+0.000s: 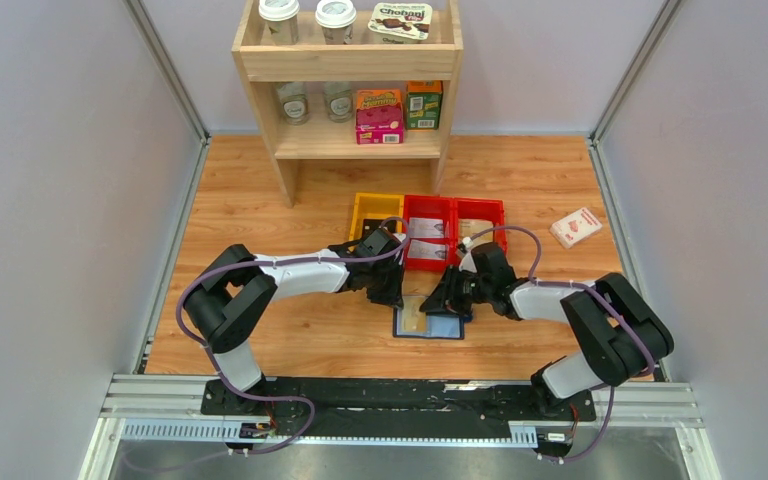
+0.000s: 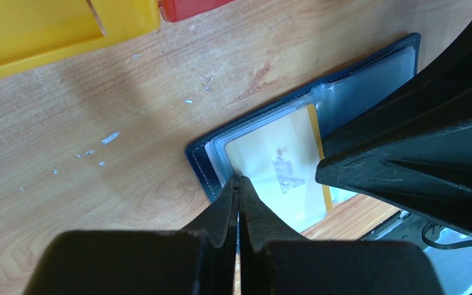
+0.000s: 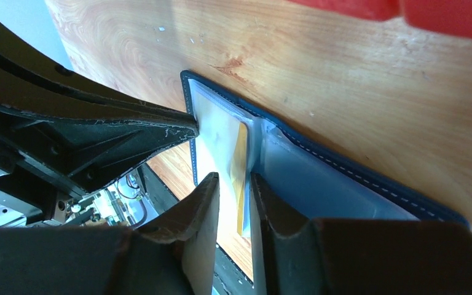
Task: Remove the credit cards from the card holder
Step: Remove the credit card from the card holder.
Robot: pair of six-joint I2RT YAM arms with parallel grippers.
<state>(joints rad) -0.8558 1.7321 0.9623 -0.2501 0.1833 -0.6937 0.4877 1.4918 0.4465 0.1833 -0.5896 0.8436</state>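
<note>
The navy card holder (image 1: 440,327) lies open on the wooden table between my two grippers. Its clear sleeves (image 2: 369,86) face up. One credit card (image 2: 270,160), pale with a gold edge and faint letters, sits in the left sleeve. My left gripper (image 2: 238,179) is shut, its tips resting on the left edge of that sleeve by the navy rim (image 2: 200,163). My right gripper (image 3: 233,179) is open by a narrow gap, and its fingers straddle the card's gold edge (image 3: 241,153) beside the holder's fold (image 3: 344,184). From above, the left gripper (image 1: 392,298) and the right gripper (image 1: 447,303) hide much of the holder.
A yellow bin (image 1: 375,212) and red bins (image 1: 455,225) stand just behind the holder. A white-and-red box (image 1: 576,227) lies at the right. A wooden shelf (image 1: 345,80) with cups and cartons stands at the back. The two grippers' fingers are very close together.
</note>
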